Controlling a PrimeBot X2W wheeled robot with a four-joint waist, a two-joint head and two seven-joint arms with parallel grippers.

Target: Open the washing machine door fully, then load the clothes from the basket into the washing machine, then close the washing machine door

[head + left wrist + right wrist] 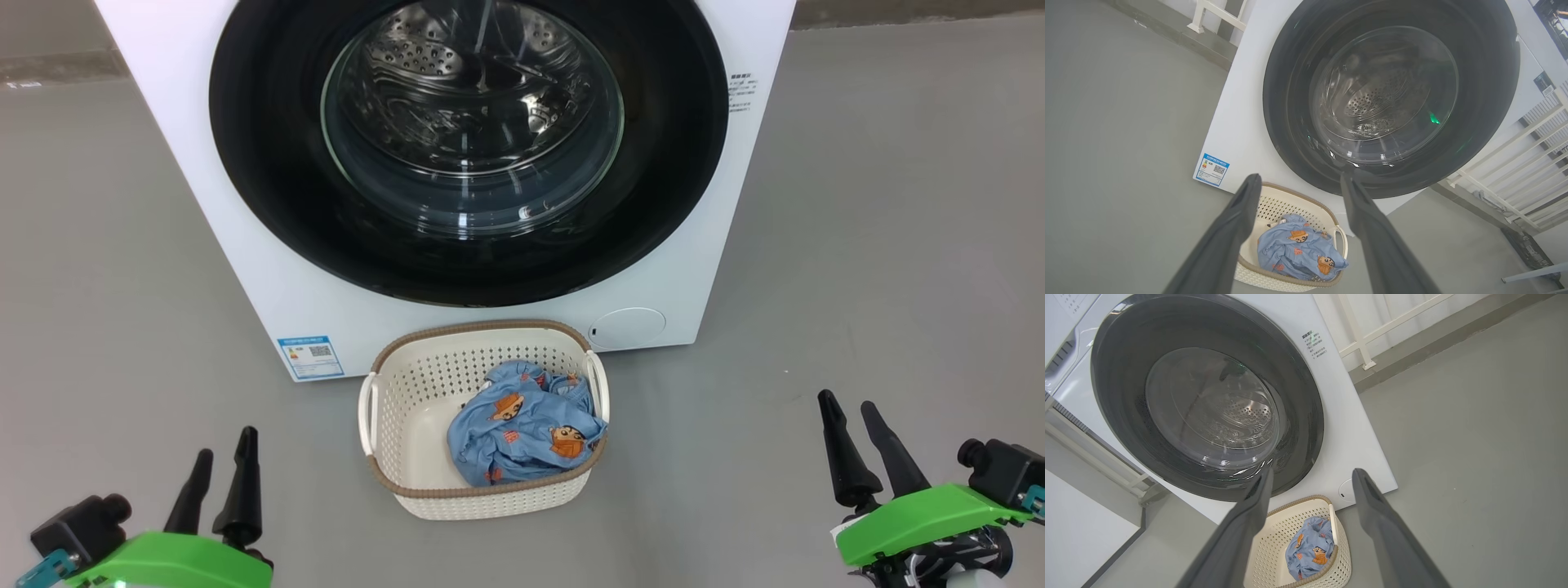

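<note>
Laundry group: basket (482, 326) on floor (898, 245), directly before washing machine (245, 245).
Door (261, 163) in machine front, above and behind basket; clothes (522, 429) in basket's right half; basket's rear rim near machine, possibly touching.

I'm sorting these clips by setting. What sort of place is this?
Probably a laundry area: a white front-loading washing machine on bare grey floor, a basket of clothes before it, white railing beside it.

Washing machine (277, 278) cut off at the top — blue label (309, 357) print unreadable.
</note>
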